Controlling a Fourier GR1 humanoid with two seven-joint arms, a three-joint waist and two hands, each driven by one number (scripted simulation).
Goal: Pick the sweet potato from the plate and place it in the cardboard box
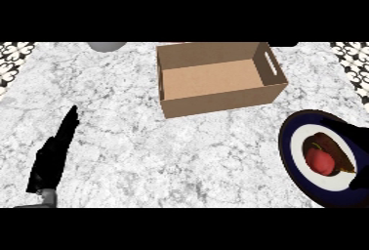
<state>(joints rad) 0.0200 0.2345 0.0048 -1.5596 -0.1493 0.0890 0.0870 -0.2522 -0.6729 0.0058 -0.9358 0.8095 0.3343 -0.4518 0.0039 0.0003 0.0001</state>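
The open brown cardboard box (216, 80) stood on the white and grey marbled stone counter (180, 156), and its inside showed only its bare brown floor. 1 long handle slot (272, 62) was cut in the right wall of the box. The round plate with the dark blue rim and white middle (288, 146) lay to the right of the box and nearer to the robot, well apart from it. Its right part was cut by the edge of the view. The reddish sweet potato with a dark brown side (322, 161) lay on the white middle of this plate, so it was not in the box. The black left hand (51, 158) was to the left of the box and nearer to the robot, well apart from it. It was released, with straight fingers that pointed away from the robot, and it held nothing. A black shape at the right side of the plate, to the right of the box, seemed to be the right hand (359, 139). I could not tell whether it was released or grasping. A round grey object (108, 46) showed partly to the left of the box, at the far edge of the counter.
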